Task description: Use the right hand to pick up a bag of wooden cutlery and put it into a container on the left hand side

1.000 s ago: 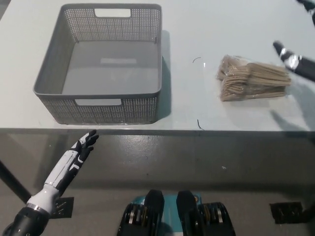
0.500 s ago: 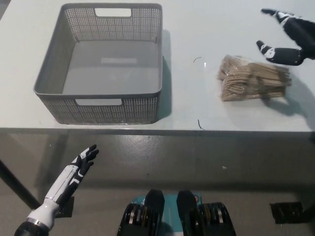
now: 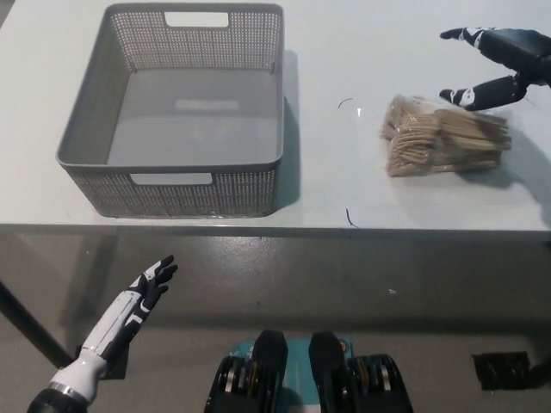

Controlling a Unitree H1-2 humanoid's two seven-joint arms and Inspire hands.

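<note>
Hovering at the upper right of the frame, the black right hand (image 3: 506, 62) is spread wide, its fingers (image 3: 456, 35) well apart and holding nothing. One finger points toward frame left over bare table (image 3: 344, 60). A lower one also points left, by the upper right edge of the bag (image 3: 443, 138) in the image, though whether it touches the bag cannot be told. The clear bag of wooden cutlery lies flat on the white table at right of centre, well apart from the basket (image 3: 172, 194). That grey perforated basket sits at upper left, close to the table's front edge, with nothing inside. At lower left, below the table edge, the white left hand (image 3: 142, 297) rests with fingers outstretched and empty.
</note>
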